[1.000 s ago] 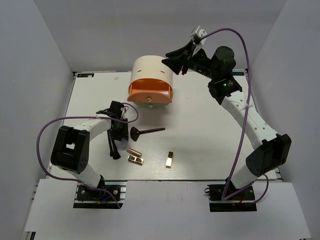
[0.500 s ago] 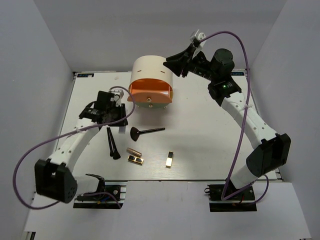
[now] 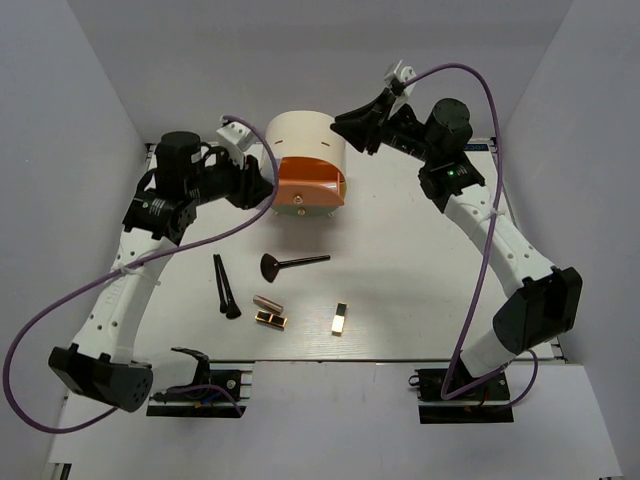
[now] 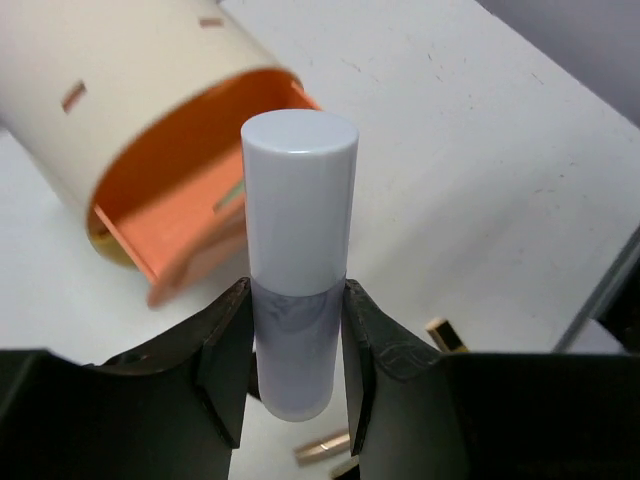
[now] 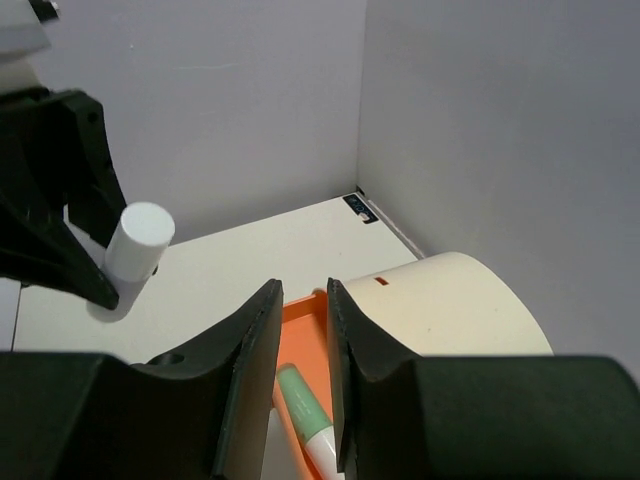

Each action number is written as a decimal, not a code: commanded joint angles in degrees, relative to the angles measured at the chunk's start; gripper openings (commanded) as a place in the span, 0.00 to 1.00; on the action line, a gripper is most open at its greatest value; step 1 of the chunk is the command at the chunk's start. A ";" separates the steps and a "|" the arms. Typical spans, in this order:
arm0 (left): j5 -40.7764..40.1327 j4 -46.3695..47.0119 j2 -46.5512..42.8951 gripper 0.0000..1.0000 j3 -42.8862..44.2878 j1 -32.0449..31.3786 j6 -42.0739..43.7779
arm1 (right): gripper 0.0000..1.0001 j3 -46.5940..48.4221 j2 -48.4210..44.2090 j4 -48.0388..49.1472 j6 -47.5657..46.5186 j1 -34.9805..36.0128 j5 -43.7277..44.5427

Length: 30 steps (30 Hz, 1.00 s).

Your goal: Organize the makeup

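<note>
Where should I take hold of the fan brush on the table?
Grip the fan brush by its slim handle, mid-length, from straight above, jaws across it. It lies flat on the table, and the flared head at its left end is wider.

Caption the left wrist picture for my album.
Left tool holds a white tube near the orange drawer of the cream box.

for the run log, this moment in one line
left gripper: holds white cylindrical tube; right gripper: empty, beside cream cylindrical box; mint-green bottle: in orange drawer
</note>
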 commanded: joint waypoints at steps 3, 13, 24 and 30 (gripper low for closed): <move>5.92 3.67 7.79 0.09 10.75 -0.17 15.92 | 0.30 -2.11 -3.82 3.80 -0.34 -0.97 0.19; 10.66 5.68 16.86 0.08 17.54 -0.78 31.77 | 0.30 -6.42 -6.72 7.14 1.24 -3.35 0.45; 14.27 6.99 19.67 0.10 14.38 -1.31 34.77 | 0.29 -10.29 -8.40 11.62 4.05 -6.16 0.63; 14.97 6.73 19.50 0.11 10.08 -2.45 34.51 | 0.29 -12.13 -9.19 13.03 5.02 -6.95 0.72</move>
